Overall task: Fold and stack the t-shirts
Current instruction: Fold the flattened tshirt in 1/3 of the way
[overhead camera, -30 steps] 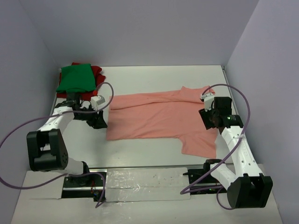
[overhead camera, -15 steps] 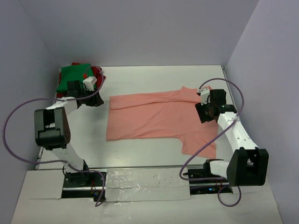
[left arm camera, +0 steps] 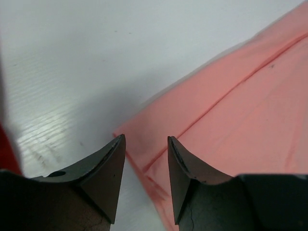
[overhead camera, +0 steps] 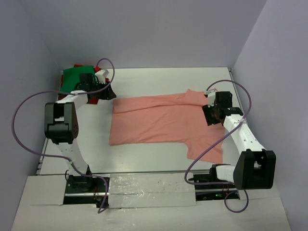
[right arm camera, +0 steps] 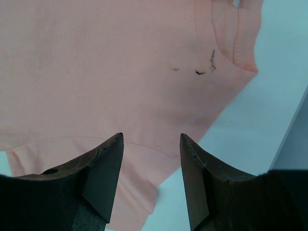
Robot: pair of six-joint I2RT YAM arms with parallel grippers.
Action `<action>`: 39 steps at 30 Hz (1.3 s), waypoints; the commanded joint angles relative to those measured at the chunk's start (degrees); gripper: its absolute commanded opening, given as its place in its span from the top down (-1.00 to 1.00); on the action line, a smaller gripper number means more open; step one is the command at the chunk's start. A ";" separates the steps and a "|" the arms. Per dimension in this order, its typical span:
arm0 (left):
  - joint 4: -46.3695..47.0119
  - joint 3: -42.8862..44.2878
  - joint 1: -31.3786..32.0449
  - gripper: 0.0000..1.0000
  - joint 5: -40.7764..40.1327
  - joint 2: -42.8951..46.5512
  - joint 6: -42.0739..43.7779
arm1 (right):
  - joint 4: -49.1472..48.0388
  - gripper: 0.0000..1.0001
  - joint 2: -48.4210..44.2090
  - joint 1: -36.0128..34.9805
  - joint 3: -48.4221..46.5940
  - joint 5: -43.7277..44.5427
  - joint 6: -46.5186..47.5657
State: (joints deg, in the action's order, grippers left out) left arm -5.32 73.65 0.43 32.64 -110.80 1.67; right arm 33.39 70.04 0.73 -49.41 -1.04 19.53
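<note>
White table [overhead camera: 159, 79] | salmon-pink t-shirt [overhead camera: 159, 120] below left tool [left arm camera: 146, 139], right tool [right arm camera: 151, 136]

Left arm [overhead camera: 73, 156] and right arm [overhead camera: 243, 137] share white links, black joints, purple cables [overhead camera: 14, 120], dark wedge fingers [left arm camera: 103, 178].

A white table [overhead camera: 159, 79] spreads across the enclosure, matte, with faint grey scuffs [left arm camera: 50, 144] on it in the left wrist view. A plain lavender back wall [overhead camera: 144, 29] rises from the table's far edge. A left side wall [overhead camera: 19, 96] and a right side wall [overhead camera: 279, 72] of the same colour stand along its side edges. A crinkled silvery strip [overhead camera: 151, 190] lies along the table's near edge
</note>
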 commanded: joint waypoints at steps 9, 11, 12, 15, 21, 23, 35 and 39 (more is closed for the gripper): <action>-7.16 3.17 2.47 0.03 1.11 -3.90 1.32 | -2.27 -0.15 -0.17 -0.47 -0.95 2.36 -0.90; -7.42 2.21 2.47 0.03 0.41 -3.46 1.66 | -2.10 -0.15 -0.17 -0.47 -0.87 2.18 -0.98; -7.68 1.94 2.47 0.03 0.23 -2.85 1.84 | -2.10 -0.15 -0.25 -0.47 -0.69 2.09 -0.90; -7.68 0.45 2.30 0.03 0.05 -1.61 2.54 | -2.27 -0.15 -0.34 -0.47 -0.52 2.18 -0.90; -8.12 -0.61 2.21 0.03 0.40 -0.73 2.98 | -1.83 -0.15 -0.34 -0.47 -0.52 1.92 -0.90; -8.82 -0.52 2.21 0.03 0.23 -0.82 3.25 | -2.01 -0.15 -0.52 -0.47 -0.34 1.92 -0.81; -8.21 -1.93 2.21 0.99 -1.62 1.29 3.07 | -2.01 -0.15 -0.52 -0.47 -0.08 1.92 -0.81; -7.86 -2.72 2.21 1.00 -1.18 2.34 3.34 | -1.83 -0.15 -0.43 -0.47 -0.16 1.74 -0.81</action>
State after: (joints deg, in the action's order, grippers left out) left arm -13.45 71.59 2.90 31.57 -112.33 4.36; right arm 33.17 70.70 0.62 -49.39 0.47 19.09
